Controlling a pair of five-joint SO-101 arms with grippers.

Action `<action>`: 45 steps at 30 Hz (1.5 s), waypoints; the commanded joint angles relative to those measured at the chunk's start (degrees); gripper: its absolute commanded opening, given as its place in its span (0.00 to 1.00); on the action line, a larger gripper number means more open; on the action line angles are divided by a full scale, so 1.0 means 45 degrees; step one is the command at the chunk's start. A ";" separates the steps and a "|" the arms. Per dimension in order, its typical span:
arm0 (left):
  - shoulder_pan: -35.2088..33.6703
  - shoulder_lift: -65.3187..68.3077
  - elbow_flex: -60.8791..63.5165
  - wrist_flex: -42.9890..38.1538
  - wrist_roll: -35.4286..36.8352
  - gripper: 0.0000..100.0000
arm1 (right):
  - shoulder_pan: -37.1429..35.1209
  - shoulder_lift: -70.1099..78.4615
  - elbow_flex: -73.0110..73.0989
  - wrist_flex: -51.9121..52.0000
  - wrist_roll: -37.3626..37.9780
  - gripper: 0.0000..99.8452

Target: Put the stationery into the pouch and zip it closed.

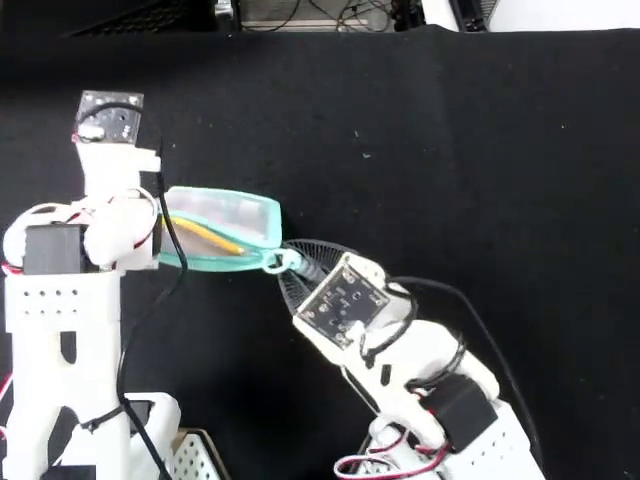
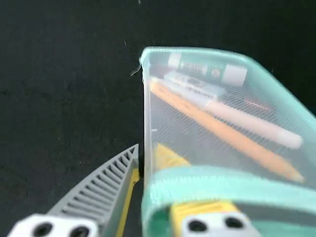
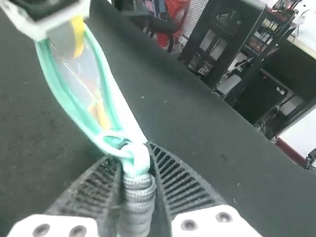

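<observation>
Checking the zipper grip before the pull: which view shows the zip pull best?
The right wrist view: the zip pull sits close up, pinched in the right gripper. The high view shows it small at the pouch end. The left wrist view looks at the mesh side and the pens inside.

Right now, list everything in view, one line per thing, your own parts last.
pouch: one, teal trim with clear mesh sides, held above the table between the two arms
pencil: one, orange, inside the pouch
pen: one, white, inside the pouch beside the pencil
zipper pull: one, teal loop with grey tab, at the pouch's end nearer the right arm
table: one, black cloth top
furniture: several pieces, black, in the room beyond the table
left hand: one, grey and white, opening at the pouch's far end
right hand: one, grey and white, shut on the zipper pull
</observation>
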 commanded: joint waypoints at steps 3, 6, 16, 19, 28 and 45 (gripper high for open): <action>-0.0127 -0.0078 -0.2882 0.1641 -0.0117 0.21 | 0.0195 0.1416 -0.1768 -0.0547 -0.0020 0.01; -0.0147 -0.0156 -0.4562 0.2442 -0.0059 0.22 | 0.0195 0.2217 -0.2823 -0.0098 -0.0020 0.01; -0.2002 -0.0625 -0.6769 0.3165 -0.0098 0.22 | 0.0195 0.4952 -0.8020 0.1875 -0.0020 0.01; -0.2042 -0.1719 -0.5148 0.3165 -0.0488 0.22 | 0.0195 0.6457 -0.9465 0.2403 -0.0020 0.01; -0.0576 -0.3927 0.0283 0.1680 -0.0840 0.22 | -0.1035 0.8195 -1.2200 0.4767 0.0078 0.01; 0.0928 -0.5998 0.2764 -0.1680 0.0684 0.22 | -0.1778 0.8234 -1.2239 0.5099 0.1074 0.01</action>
